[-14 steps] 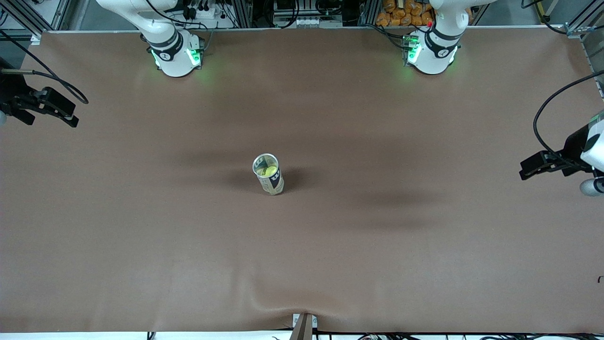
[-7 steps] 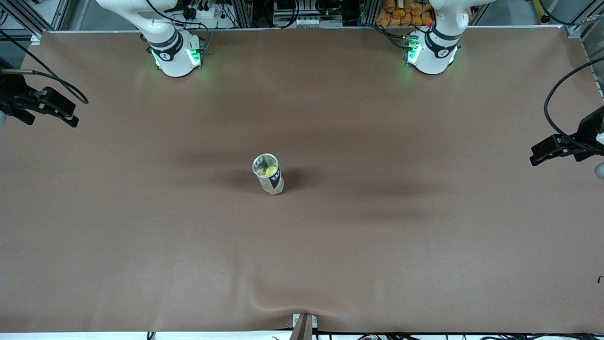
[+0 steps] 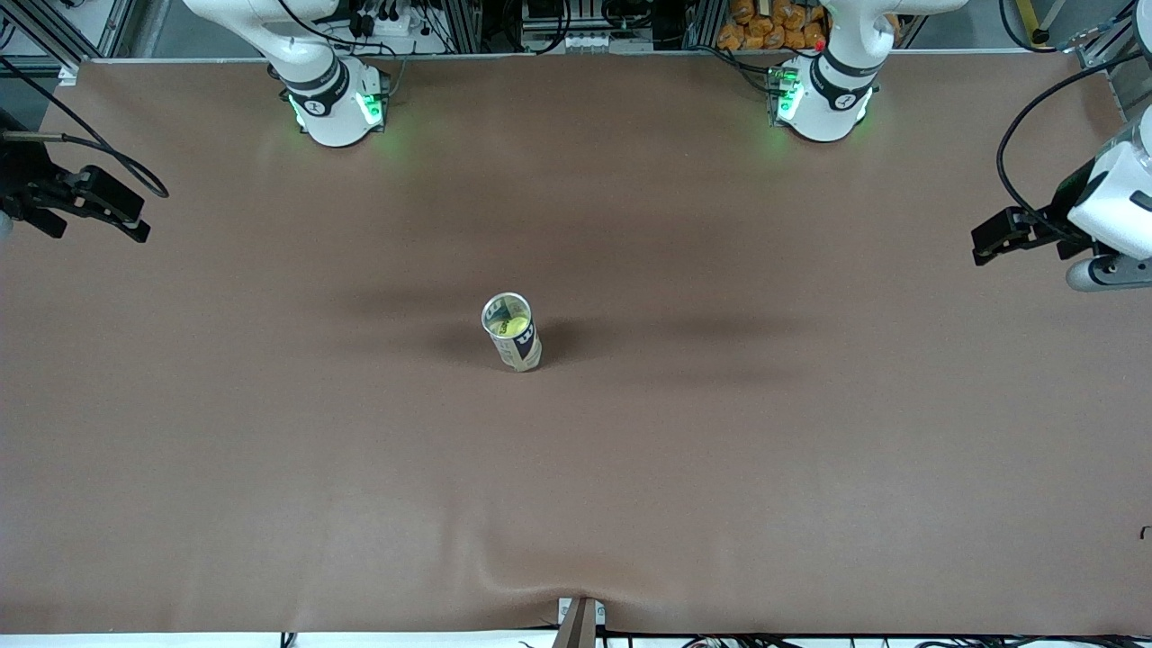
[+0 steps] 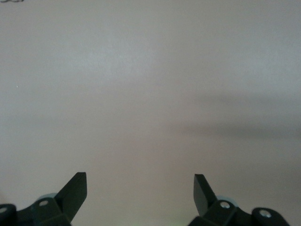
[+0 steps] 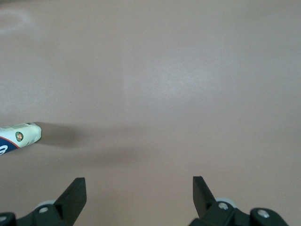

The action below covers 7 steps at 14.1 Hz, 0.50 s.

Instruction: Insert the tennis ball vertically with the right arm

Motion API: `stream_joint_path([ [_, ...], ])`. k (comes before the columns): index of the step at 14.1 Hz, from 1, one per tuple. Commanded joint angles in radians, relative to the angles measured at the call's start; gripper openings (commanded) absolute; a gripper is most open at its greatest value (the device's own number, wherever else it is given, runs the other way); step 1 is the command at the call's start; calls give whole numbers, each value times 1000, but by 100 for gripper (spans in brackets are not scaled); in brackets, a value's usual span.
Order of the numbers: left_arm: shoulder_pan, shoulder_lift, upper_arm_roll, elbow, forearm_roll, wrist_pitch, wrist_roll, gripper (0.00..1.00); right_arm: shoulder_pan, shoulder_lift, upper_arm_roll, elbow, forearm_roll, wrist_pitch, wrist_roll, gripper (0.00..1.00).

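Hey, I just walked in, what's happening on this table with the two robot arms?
Nothing is being handled at this moment. A tennis ball can stands upright mid-table with a yellow tennis ball already inside it. The right gripper hangs open and empty over the right arm's end of the table, and the left gripper hangs open and empty over the left arm's end. Both are well away from the can, so the ball looks already inserted.

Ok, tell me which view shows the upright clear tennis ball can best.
The front view: the clear tennis ball can stands upright mid-table, its open rim and a yellow ball inside visible. The right wrist view catches only its base end at the frame edge. The left wrist view shows none of it.
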Motion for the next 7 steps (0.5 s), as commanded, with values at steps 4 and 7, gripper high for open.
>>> stream_joint_path([
  [4,-7,-40,16,48,-24,-105,19,100,4,10,-2,22,2,-12,-7,100],
  [7,16,-49,-19,49,-86,-118,-2,100,4,11,-2,22,1,-12,-7,100],
])
